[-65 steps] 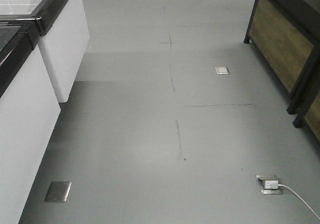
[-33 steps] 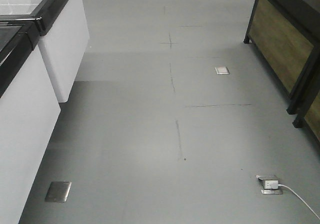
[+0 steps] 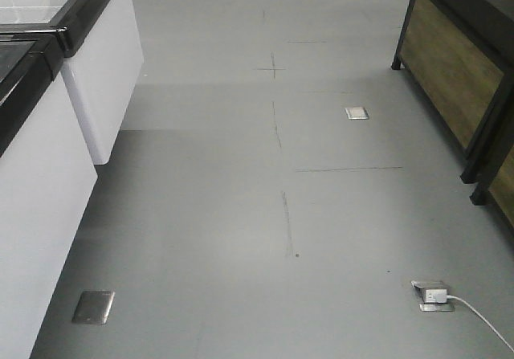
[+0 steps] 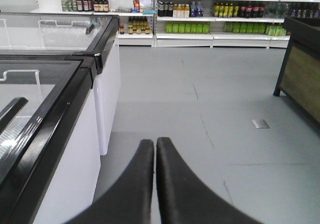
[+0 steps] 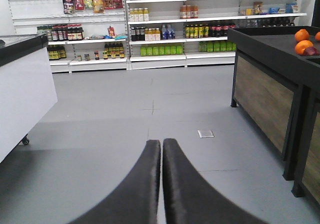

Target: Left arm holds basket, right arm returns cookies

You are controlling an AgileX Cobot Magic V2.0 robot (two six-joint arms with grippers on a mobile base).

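Your left gripper (image 4: 154, 144) and right gripper (image 5: 161, 145) are both pressed together, holding nothing. You have the freezer (image 4: 75, 98) edge at 9 o'clock, the stand (image 5: 265, 98) at 3, and open floor (image 3: 273, 198) at 12. Where basket and cookies are, you cannot tell.

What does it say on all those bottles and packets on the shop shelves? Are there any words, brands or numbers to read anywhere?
No text is readable in any view.
Shelf bottles: labels too small and blurred.
Hanging snack packets: print blurred.
Green packs: no legible lettering.
Floor socket plate: no markings visible.
Freezer cabinet: plain white side, no sign.
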